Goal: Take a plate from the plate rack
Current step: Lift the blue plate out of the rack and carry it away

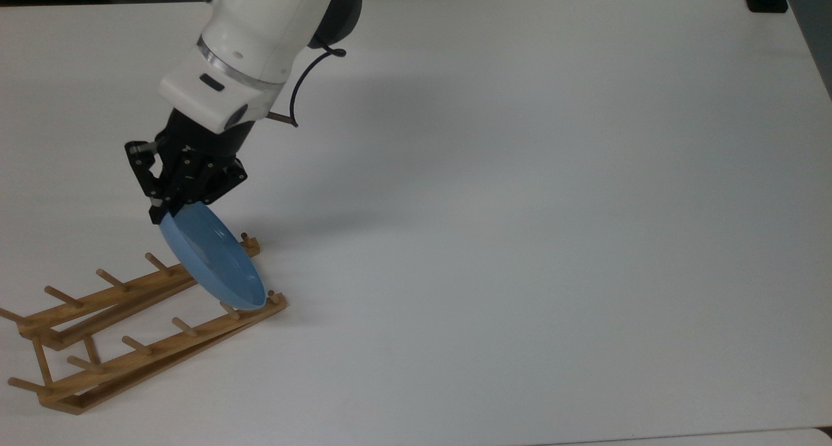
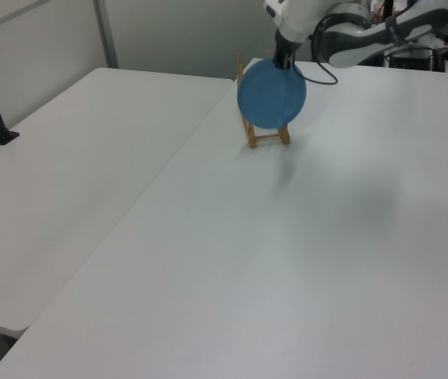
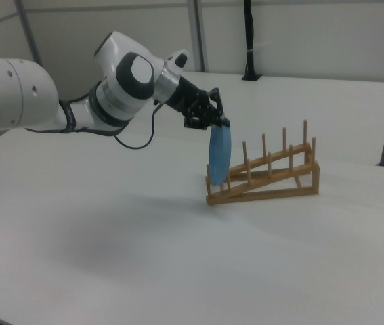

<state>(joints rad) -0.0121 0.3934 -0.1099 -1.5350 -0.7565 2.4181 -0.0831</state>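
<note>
Blue plate [image 1: 214, 261] hangs edge-up below the gripper [image 1: 170, 205], whose fingers are pinched tight on its top rim, the bottom edge barely clear of the rack [image 1: 140, 322] pegs beneath, seemingly to slip out cleanly.

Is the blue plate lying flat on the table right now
No, the plate stands on edge at the low end of the plate rack, its top rim held by the gripper.
</note>
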